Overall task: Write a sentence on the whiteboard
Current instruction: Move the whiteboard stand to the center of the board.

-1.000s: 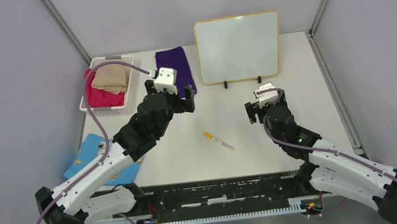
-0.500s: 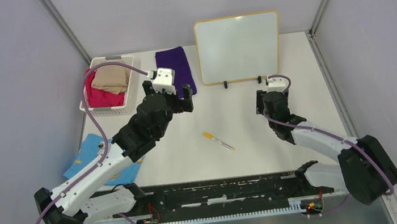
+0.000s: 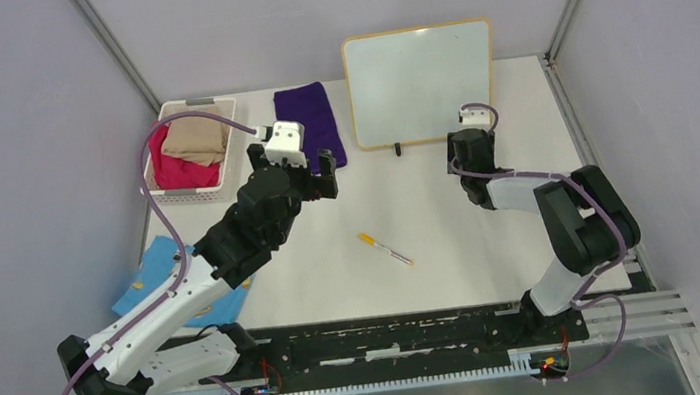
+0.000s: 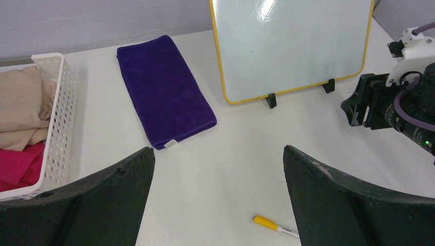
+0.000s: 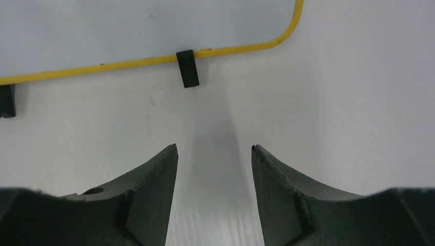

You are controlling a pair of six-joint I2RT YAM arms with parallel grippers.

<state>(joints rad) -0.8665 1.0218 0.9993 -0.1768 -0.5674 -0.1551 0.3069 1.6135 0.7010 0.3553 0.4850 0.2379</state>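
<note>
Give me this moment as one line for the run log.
whiteboard: blank | marker: on table, ungrasped | left gripper: open, empty | right gripper: open, empty, near whiteboard

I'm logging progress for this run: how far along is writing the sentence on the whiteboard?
Done: nothing yet; the whiteboard is blank. In hand: nothing; the left gripper and right gripper are both open and empty, the right one facing the board's lower right corner. Left: pick up the marker lying on the table, then write the whole sentence.
</note>
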